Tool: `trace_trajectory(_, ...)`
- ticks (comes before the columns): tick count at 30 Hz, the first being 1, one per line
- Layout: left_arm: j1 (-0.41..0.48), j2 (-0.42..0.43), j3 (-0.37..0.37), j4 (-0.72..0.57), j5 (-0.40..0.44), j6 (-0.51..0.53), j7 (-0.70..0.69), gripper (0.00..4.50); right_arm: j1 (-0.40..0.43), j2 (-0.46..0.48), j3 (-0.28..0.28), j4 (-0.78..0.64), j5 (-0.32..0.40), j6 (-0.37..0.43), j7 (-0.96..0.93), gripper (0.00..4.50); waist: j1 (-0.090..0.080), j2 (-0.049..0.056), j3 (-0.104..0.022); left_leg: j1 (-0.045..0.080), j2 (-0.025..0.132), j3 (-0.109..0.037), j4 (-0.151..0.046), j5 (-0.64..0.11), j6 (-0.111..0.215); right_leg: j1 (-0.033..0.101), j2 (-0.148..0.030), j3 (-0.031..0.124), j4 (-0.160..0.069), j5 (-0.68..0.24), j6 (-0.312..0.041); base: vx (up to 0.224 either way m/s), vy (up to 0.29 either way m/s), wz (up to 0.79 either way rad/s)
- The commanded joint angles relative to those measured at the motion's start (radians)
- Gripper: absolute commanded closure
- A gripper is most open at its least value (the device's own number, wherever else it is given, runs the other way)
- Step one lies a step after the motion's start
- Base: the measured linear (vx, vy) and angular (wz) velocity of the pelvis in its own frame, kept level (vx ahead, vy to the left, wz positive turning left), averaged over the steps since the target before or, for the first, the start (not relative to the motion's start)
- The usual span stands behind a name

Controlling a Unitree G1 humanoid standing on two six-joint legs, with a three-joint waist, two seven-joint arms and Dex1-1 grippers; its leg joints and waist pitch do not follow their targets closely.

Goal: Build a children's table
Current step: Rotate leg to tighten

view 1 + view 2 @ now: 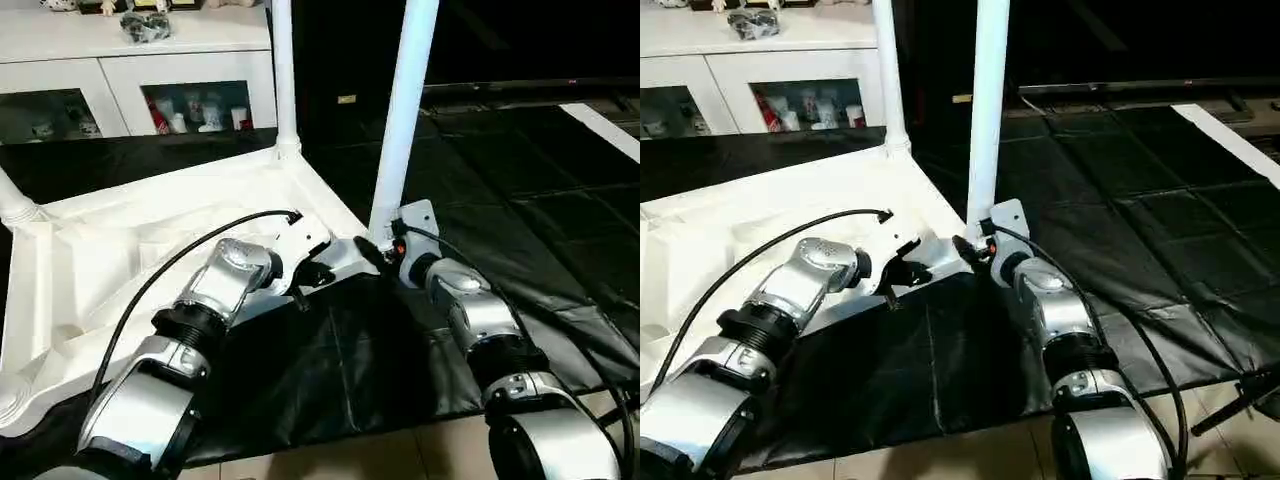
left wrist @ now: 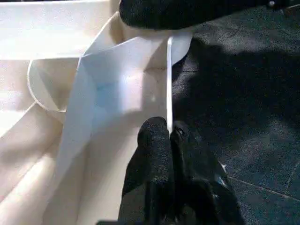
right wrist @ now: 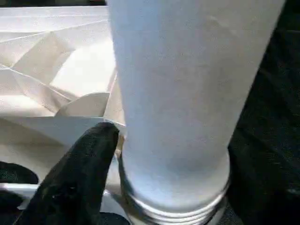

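Observation:
The children's table lies upside down on a black mat, its white ribbed top (image 1: 120, 250) facing up. Two white legs (image 1: 283, 80) stand upright at the far corner and at the near right corner (image 1: 405, 120), and the foot of a third (image 1: 15, 200) shows at the left edge. My left gripper (image 1: 308, 270) is shut on the thin rim of the top beside the near right corner, and the left wrist view shows the rim (image 2: 168, 84) pinched between the fingers. My right gripper (image 1: 385, 245) sits at the base of the near leg (image 3: 173, 93), whose lower end sits in the corner socket.
A white cabinet (image 1: 130, 60) with glass doors stands behind the table at the back left. The black mat (image 1: 520, 200) spreads to the right, with a white strip (image 1: 600, 125) along its far right. Bare floor (image 1: 400, 455) shows by my forearms.

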Motion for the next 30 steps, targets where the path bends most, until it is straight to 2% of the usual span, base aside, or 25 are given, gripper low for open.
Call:
trace_trajectory(1, -0.014, -0.018, -0.013, -0.051, -0.001, -0.051, 0.000, 4.50, 0.028, 0.061, 0.100, 0.004, 0.001, 0.012, 0.109, 0.63, 0.003, -0.002, -0.058, -0.002, 0.032, -0.012, -0.070, -0.146, 0.062, 0.061, -0.081, 0.073, -0.094, -0.283, -0.131, 0.000, 0.000, 0.00)
trace_trajectory(2, -0.007, -0.004, -0.013, -0.054, -0.006, -0.075, -0.023, 4.50, 0.036, 0.039, 0.100, -0.004, 0.008, 0.002, 0.136, 0.58, 0.002, -0.001, -0.058, -0.003, 0.033, -0.014, -0.070, -0.145, 0.063, 0.062, -0.081, 0.073, -0.092, -0.270, -0.135, 0.000, 0.000, 0.00)
trace_trajectory(3, -0.003, 0.007, -0.012, -0.052, -0.011, -0.094, -0.042, 4.50, 0.041, 0.019, 0.097, -0.011, 0.015, -0.008, 0.165, 0.52, 0.001, -0.005, -0.059, -0.005, 0.035, -0.014, -0.070, -0.137, 0.068, 0.064, -0.081, 0.075, -0.088, -0.244, -0.140, 0.000, 0.000, 0.00)
trace_trajectory(4, -0.002, 0.018, -0.010, -0.047, -0.014, -0.100, -0.057, 4.50, 0.046, -0.002, 0.091, -0.018, 0.024, -0.019, 0.202, 0.39, 0.003, -0.002, -0.060, -0.004, 0.034, -0.013, -0.069, -0.137, 0.073, 0.064, -0.081, 0.074, -0.087, -0.233, -0.143, 0.000, 0.000, 0.00)
trace_trajectory(5, 0.003, 0.047, -0.019, -0.034, -0.010, -0.167, -0.098, 4.50, 0.056, -0.055, 0.086, -0.039, 0.037, -0.047, 0.297, 0.39, 0.003, -0.002, -0.061, -0.005, 0.034, -0.012, -0.068, -0.130, 0.081, 0.064, -0.080, 0.075, -0.084, -0.209, -0.150, 0.000, 0.000, 0.00)
trace_trajectory(6, 0.008, 0.063, -0.024, -0.029, -0.014, -0.184, -0.135, 4.50, 0.065, -0.090, 0.096, -0.054, 0.036, -0.069, 0.360, 0.17, 0.006, -0.001, -0.063, -0.007, 0.033, -0.011, -0.065, -0.125, 0.091, 0.067, -0.079, 0.074, -0.082, -0.191, -0.151, 0.000, 0.000, 0.00)
trace_trajectory(8, 0.013, 0.083, -0.037, -0.024, -0.011, -0.220, -0.172, 4.50, 0.074, -0.126, 0.109, -0.067, 0.033, -0.087, 0.422, 0.05, 0.009, 0.000, -0.065, -0.010, 0.036, -0.010, -0.062, -0.095, 0.107, 0.066, -0.078, 0.075, -0.073, -0.137, -0.169, 0.000, 0.000, 0.00)
trace_trajectory(11, 0.018, 0.142, -0.074, 0.001, 0.001, -0.305, -0.282, 4.50, 0.079, -0.215, 0.104, -0.088, 0.056, -0.117, 0.574, 0.05, 0.018, -0.001, -0.065, -0.010, 0.036, -0.009, -0.059, -0.102, 0.120, 0.066, -0.077, 0.073, -0.072, -0.135, -0.172, 0.000, 0.000, 0.00)
trace_trajectory(12, 0.019, 0.147, -0.075, 0.004, -0.002, -0.314, -0.297, 4.50, 0.077, -0.224, 0.101, -0.089, 0.060, -0.118, 0.592, 0.05, 0.021, 0.004, -0.064, -0.010, 0.038, -0.009, -0.059, -0.106, 0.120, 0.064, -0.077, 0.073, -0.073, -0.140, -0.174, 0.000, 0.000, 0.00)
trace_trajectory(15, 0.020, 0.161, -0.072, 0.002, -0.018, -0.323, -0.351, 4.50, 0.072, -0.253, 0.097, -0.100, 0.074, -0.117, 0.647, 0.05, 0.030, 0.002, -0.064, -0.004, 0.042, -0.009, -0.061, -0.111, 0.107, 0.061, -0.079, 0.074, -0.072, -0.151, -0.182, 0.000, 0.000, 0.00)
trace_trajectory(17, 0.024, 0.191, -0.091, -0.006, -0.027, -0.346, -0.450, 4.50, 0.061, -0.288, 0.106, -0.105, 0.072, -0.208, 0.701, 0.05, 0.035, 0.000, -0.065, -0.005, 0.042, -0.009, -0.061, -0.109, 0.101, 0.062, -0.082, 0.076, -0.068, -0.140, -0.187, 0.000, 0.000, 0.00)
trace_trajectory(19, 0.023, 0.204, -0.102, 0.000, -0.027, -0.360, -0.492, 4.50, 0.058, -0.306, 0.125, -0.105, 0.068, -0.235, 0.751, 0.05, 0.036, 0.001, -0.064, -0.004, 0.042, -0.009, -0.061, -0.112, 0.102, 0.061, -0.080, 0.075, -0.067, -0.131, -0.192, 0.000, 0.000, 0.00)
trace_trajectory(20, 0.021, 0.209, -0.110, 0.006, -0.022, -0.374, -0.505, 4.50, 0.057, -0.317, 0.140, -0.107, 0.066, -0.239, 0.792, 0.05, 0.037, 0.003, -0.065, -0.005, 0.041, -0.009, -0.060, -0.116, 0.106, 0.062, -0.079, 0.075, -0.066, -0.127, -0.195, 0.000, 0.000, 0.00)
trace_trajectory(21, 0.020, 0.212, -0.115, 0.009, -0.020, -0.381, -0.514, 4.50, 0.056, -0.325, 0.154, -0.110, 0.066, -0.232, 0.828, 0.05, 0.038, 0.001, -0.065, -0.005, 0.041, -0.009, -0.060, -0.115, 0.109, 0.063, -0.078, 0.075, -0.066, -0.121, -0.197, 0.000, 0.000, 0.00)
trace_trajectory(22, 0.017, 0.217, -0.122, 0.017, -0.017, -0.394, -0.529, 4.50, 0.052, -0.339, 0.182, -0.112, 0.063, -0.208, 0.899, 0.05, 0.040, 0.007, -0.064, -0.004, 0.040, -0.009, -0.060, -0.117, 0.111, 0.062, -0.077, 0.074, -0.067, -0.122, -0.198, 0.000, 0.000, 0.00)
trace_trajectory(24, 0.011, 0.220, -0.130, 0.029, -0.011, -0.417, -0.543, 4.50, 0.045, -0.347, 0.208, -0.111, 0.050, -0.203, 0.949, 0.05, 0.045, 0.001, -0.064, -0.004, 0.040, -0.008, -0.060, -0.129, 0.113, 0.063, -0.076, 0.073, -0.069, -0.139, -0.195, 0.000, 0.000, 0.00)
trace_trajectory(27, 0.006, 0.221, -0.135, 0.039, -0.003, -0.438, -0.554, 4.50, 0.027, -0.341, 0.223, -0.095, 0.033, -0.205, 0.962, 0.05, 0.048, 0.001, -0.063, -0.003, 0.041, -0.010, -0.062, -0.137, 0.097, 0.063, -0.079, 0.073, -0.073, -0.184, -0.179, 0.000, 0.000, 0.00)
trace_trajectory(30, 0.002, 0.220, -0.140, 0.039, -0.004, -0.452, -0.572, 4.50, -0.020, -0.320, 0.217, -0.036, 0.038, -0.209, 0.965, 0.05, 0.047, 0.000, -0.064, -0.002, 0.042, -0.010, -0.063, -0.137, 0.085, 0.061, -0.079, 0.074, -0.072, -0.188, -0.181, 0.000, 0.000, 0.00)
